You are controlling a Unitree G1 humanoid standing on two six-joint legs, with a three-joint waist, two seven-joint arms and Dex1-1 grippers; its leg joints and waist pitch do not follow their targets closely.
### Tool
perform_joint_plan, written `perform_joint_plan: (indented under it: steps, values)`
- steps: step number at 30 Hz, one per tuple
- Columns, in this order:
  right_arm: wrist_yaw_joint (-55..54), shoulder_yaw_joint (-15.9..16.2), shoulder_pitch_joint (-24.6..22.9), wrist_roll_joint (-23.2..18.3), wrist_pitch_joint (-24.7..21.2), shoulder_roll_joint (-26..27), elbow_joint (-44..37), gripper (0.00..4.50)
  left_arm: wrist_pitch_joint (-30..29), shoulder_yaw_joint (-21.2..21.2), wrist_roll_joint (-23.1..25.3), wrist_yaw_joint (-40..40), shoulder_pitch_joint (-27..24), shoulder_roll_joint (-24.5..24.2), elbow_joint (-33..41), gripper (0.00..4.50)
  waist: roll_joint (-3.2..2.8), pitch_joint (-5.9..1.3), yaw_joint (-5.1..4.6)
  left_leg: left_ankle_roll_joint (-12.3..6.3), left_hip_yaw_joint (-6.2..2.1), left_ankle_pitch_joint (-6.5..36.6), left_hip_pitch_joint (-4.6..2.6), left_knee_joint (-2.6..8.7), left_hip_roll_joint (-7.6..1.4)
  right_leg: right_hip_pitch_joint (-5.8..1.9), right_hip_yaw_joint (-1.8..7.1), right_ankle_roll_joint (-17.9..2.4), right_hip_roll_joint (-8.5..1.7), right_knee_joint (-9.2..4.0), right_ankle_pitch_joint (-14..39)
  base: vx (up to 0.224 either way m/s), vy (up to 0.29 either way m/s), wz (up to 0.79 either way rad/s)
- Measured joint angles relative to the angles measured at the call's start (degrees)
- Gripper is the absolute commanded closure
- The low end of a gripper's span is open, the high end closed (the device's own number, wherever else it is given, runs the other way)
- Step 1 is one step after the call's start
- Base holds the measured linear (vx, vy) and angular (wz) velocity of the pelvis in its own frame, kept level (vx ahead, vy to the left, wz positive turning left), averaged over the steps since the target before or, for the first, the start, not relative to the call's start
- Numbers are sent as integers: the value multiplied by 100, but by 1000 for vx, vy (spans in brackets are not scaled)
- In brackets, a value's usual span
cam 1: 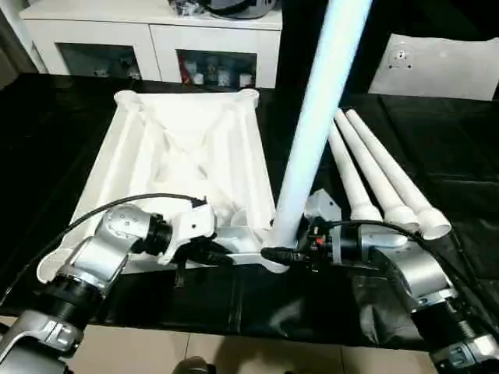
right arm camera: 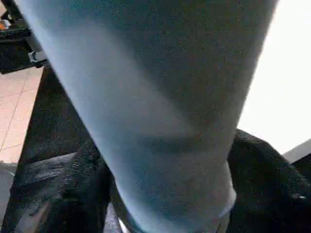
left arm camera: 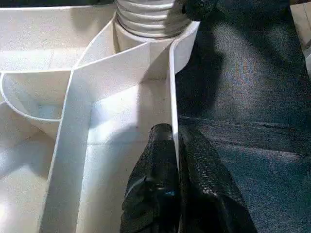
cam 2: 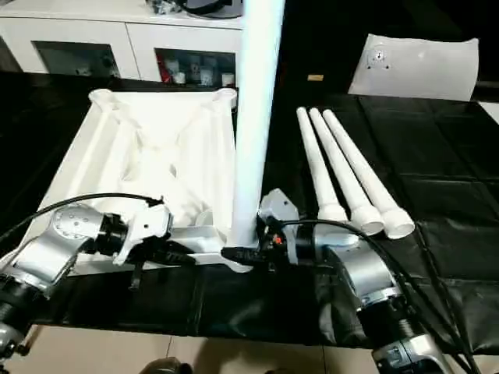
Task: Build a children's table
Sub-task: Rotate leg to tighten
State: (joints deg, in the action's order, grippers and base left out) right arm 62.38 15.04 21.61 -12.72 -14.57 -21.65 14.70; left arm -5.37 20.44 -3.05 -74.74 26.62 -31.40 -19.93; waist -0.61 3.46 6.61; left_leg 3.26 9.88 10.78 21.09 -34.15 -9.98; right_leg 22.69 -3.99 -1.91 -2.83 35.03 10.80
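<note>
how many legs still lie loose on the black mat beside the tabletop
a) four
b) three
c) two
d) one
b) three legs lie side by side on the mat to the right of the tabletop, while the fourth leg stands upright in the near corner socket.

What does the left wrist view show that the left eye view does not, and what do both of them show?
Left wrist view alone: the left claw pinched shut on the thin rim wall of the table top, and the ribbed threaded end of the upright leg sitting in the corner socket.

Left eye view alone: three spare legs lying side by side on the black table cover, the right claw around the upright leg's base, and the white cabinet behind.

Both: the table top upside down, and the leg standing in its near corner.
</note>
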Motion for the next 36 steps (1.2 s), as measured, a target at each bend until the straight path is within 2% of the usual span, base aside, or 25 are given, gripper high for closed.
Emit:
perform_joint_plan:
  steps: [4,11,15,17,18,20,22,26,29,34,36]
  values:
    - [4,-1,0,-14,-25,0,3,166,14,4,-2,-1,5,0,-11,450,0,0,2,0,0,-1,0,0,0,0,-1,0,-1,0,0,0,0,0]
    - [-33,-87,-71,-72,-158,71,-28,175,-73,-17,-23,-8,0,12,-10,450,5,-4,4,-1,0,-1,-3,0,0,-2,-3,0,-1,2,0,0,0,0]
    - [-316,-159,-150,-72,-251,259,-67,176,-343,-87,-54,99,-17,57,-2,450,20,-13,-19,0,0,-1,-17,-2,0,-11,-2,-4,-1,6,-2,0,0,0]
    - [-848,-274,-155,12,-279,579,62,176,-660,-256,-51,497,-113,218,67,450,26,-17,-47,2,0,-2,-44,-3,-2,-31,-3,6,-2,11,2,0,0,0]
    - [-1233,-394,-135,61,-276,812,190,176,-836,-347,-33,752,-148,305,96,450,26,-16,-88,3,0,-2,-63,-6,-2,-42,-3,19,-2,12,10,0,0,0]
    - [-2320,-696,20,207,-277,1394,552,176,-1360,-501,83,1480,-225,620,295,450,27,-14,-239,4,1,-2,-102,-8,1,-63,-10,26,-10,8,14,0,0,0]
    - [-3121,-850,263,321,-291,1727,866,176,-1786,-569,127,2025,-286,905,518,450,29,-13,-371,4,-1,-2,-103,-10,1,-62,-68,28,-46,-14,16,0,0,0]
    - [-4370,-1092,629,533,-308,2265,1288,176,-2579,-772,354,2995,-392,1509,927,450,30,-11,-479,4,-5,-2,-99,-12,0,-63,-101,28,-60,-32,15,0,0,0]
    - [-4713,-1193,755,600,-327,2354,1392,176,-2878,-764,412,3379,-405,1786,1109,450,32,-11,-467,1,-5,0,-89,-8,1,-63,-101,27,-60,-37,15,0,0,0]
    - [-4759,-1228,771,698,-101,2425,1470,176,-2961,-752,406,3522,-443,1793,1262,450,35,-14,-422,-2,-4,7,-87,27,1,-54,-102,17,-57,-22,8,0,0,0]
    - [-4750,-1219,762,736,-23,2435,1476,120,-2958,-733,401,3522,-445,1747,1295,450,32,-14,-415,-1,-4,6,-81,41,0,-44,-103,-5,-54,-20,1,0,0,0]
